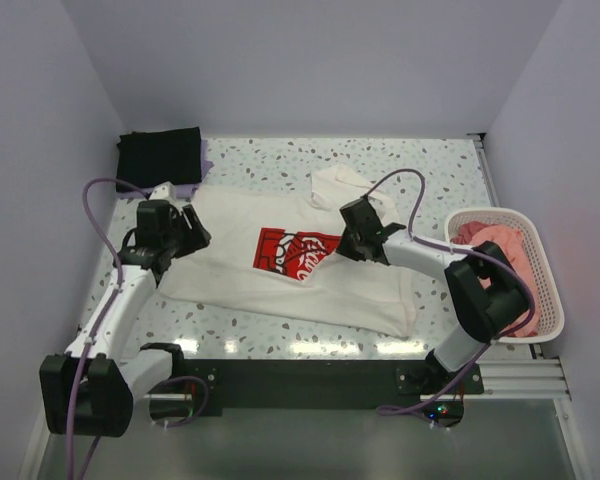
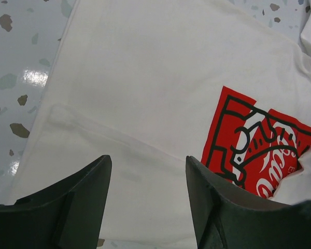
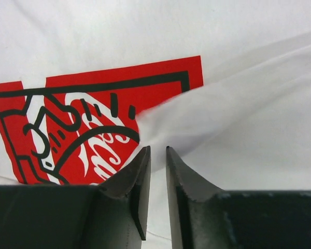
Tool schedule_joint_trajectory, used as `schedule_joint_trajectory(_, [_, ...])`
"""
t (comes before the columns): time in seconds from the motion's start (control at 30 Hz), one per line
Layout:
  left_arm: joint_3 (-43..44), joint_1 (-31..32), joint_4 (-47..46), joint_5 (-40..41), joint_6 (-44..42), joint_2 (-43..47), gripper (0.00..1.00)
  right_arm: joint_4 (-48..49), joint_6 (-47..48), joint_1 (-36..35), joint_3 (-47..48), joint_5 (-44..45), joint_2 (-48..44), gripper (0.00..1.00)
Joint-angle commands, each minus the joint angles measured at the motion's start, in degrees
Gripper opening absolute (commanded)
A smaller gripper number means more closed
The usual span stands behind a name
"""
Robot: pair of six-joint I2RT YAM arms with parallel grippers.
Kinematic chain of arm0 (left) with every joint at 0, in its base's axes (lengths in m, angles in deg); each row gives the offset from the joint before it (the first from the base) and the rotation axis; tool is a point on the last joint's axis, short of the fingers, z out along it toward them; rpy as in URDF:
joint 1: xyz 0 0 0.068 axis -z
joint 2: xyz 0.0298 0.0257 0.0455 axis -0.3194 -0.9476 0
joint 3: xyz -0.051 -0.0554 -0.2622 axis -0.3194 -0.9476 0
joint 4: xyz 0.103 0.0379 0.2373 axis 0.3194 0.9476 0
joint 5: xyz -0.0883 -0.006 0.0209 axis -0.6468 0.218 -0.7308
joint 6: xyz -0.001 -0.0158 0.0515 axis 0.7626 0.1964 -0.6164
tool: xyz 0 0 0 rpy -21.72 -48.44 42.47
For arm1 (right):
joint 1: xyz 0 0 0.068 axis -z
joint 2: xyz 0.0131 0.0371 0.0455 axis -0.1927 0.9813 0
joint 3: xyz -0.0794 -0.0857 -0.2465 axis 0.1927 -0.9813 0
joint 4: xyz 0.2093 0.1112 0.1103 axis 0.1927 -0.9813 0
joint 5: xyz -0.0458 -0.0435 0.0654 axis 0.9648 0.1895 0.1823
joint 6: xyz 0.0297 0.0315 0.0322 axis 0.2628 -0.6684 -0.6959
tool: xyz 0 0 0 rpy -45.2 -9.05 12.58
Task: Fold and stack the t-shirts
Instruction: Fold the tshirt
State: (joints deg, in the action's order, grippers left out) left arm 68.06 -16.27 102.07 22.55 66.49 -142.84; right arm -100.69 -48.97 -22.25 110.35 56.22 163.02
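Taking the overhead view as a clock face with 12 at the far wall, two tees look finished: a folded black cloth t-shirt [image 1: 160,153] lies at about 10 o'clock on the speckled desk [image 1: 280,160], on top of a pale lavender cloth t-shirt [image 1: 206,160] that shows only at its edges.

The cream-white cloth t-shirt with a red square chest print [image 1: 240,275] lies spread across the middle of the desk, its fold only begun. One flap from the 4 o'clock side is drawn over the print's edge.

The right gripper [image 3: 158,150] has its fingers [image 3: 140,181] nearly pressed together and seems to pinch the thin edge of that flap. The left gripper [image 2: 147,161] hangs over the shirt's 9 o'clock edge with fingers spread, holding nothing.

A salmon-pink cloth t-shirt [image 1: 490,240] sits bunched in the white slatted plastic basket [image 1: 548,300] at 3 o'clock, unfolded. By my reckoning the job is about half done: this fold, its stacking, then the pink one.
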Motion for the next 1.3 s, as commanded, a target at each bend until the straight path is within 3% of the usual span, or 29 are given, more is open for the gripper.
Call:
schedule_joint_trajectory(0.0, [4.46, 0.2, -2.2, 1.31, 3.58, -3.59, 0.64, 3.74, 1.01, 0.67, 1.9, 0.78, -0.02, 0.24])
schedule_joint_trajectory(0.03, [4.82, 0.2, -3.51, 1.05, 4.3, -4.64, 0.65, 4.18, 1.19, 0.84, 1.72, 0.51, -0.37, 0.34])
schedule_joint_trajectory(0.13, [6.93, 0.2, -5.71, 2.72, 6.58, -10.08, 0.65, 5.59, 1.8, 2.16, 1.11, -0.36, -1.68, 0.45])
schedule_joint_trajectory(0.4, [21.06, 0.2, -8.79, 14.21, 9.58, -26.78, 0.64, 3.92, 5.67, 6.55, 5.06, -2.74, -2.74, 0.48])
schedule_joint_trajectory(0.6, [34.78, 0.29, -6.52, 17.49, 11.07, -44.35, 0.52, 4.45, 6.29, 9.89, 7.52, -6.26, -2.66, 0.47])
schedule_joint_trajectory(0.83, [44.62, 1.25, -4.4, 20.21, 14.15, -54.3, 0.49, 4.45, 7.08, 11.22, 10.07, -7.84, -2.3, 0.47])
schedule_joint_trajectory(1.27, [54.65, 0.55, -1.86, 20.74, 15.2, -63.45, 0.48, 5.42, 8.13, 14.2, 8.31, -10.91, -2.48, 0.47])
